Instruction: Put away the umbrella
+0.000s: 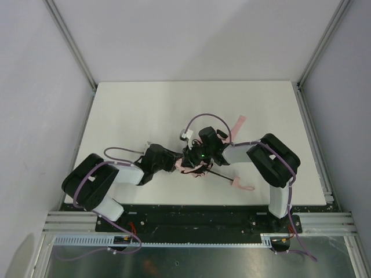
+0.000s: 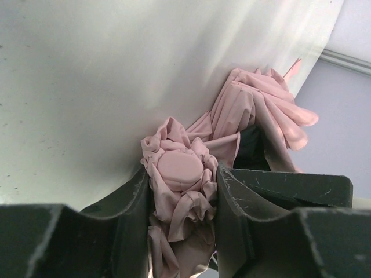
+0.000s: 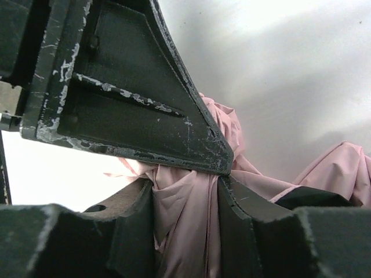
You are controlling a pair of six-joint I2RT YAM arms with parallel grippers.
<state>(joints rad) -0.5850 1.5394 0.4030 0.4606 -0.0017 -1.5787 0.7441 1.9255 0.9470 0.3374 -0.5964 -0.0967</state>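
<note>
The handle [image 1: 242, 185] and black shaft [image 1: 220, 175] of the umbrella [image 1: 195, 170] lie by the near edge of the tabletop [image 1: 133, 110], mid-width; just beyond, the left gripper [image 2: 181, 174] and right gripper [image 3: 185, 194] both clamp its bunched pink canopy [image 2: 255, 110]; a pink strip [image 1: 239, 123] points toward the far edge

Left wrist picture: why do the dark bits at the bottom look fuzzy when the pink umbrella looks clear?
Left wrist view: the left gripper sits very close to the camera, so its fingers blur, while the umbrella further off is sharp. Right wrist view: the right gripper blurs likewise, and the table glares white.
</note>
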